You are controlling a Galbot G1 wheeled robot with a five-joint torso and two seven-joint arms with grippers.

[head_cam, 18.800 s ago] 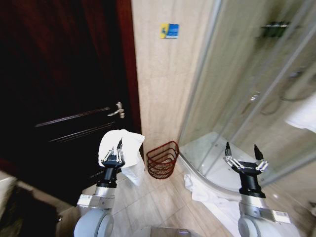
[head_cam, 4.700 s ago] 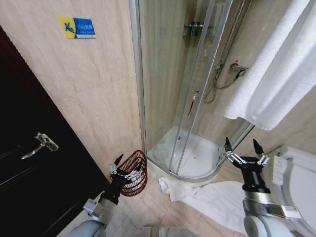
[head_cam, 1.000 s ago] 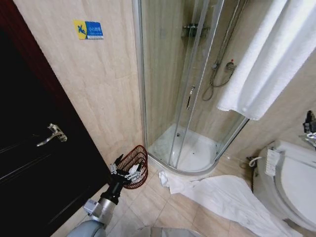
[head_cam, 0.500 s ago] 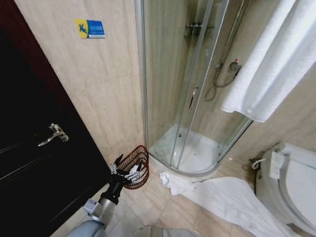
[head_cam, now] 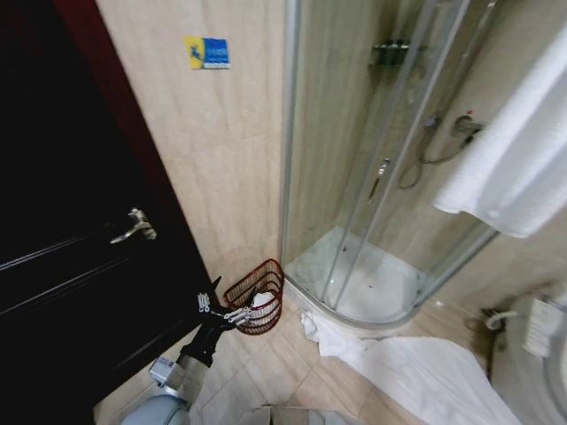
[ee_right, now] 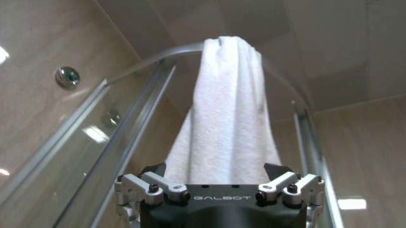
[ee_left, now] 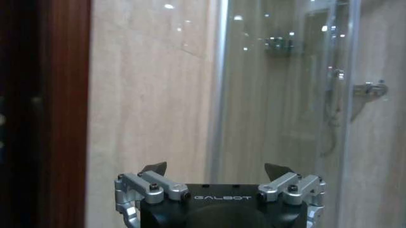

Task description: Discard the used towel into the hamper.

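The hamper (head_cam: pixel 256 297), a small red-brown wire basket, stands on the tiled floor (head_cam: pixel 292 381) against the beige wall, between the dark door (head_cam: pixel 80 266) and the glass shower stall (head_cam: pixel 372 177), with a bit of white towel (head_cam: pixel 260 301) lying inside it. The left gripper (head_cam: pixel 221 306) hangs just beside the hamper's rim, its jaws spread and holding nothing. The right gripper (ee_right: pixel 216 167) points up at a white towel draped over the top of the shower glass (ee_right: pixel 225 114), its jaws also spread and empty.
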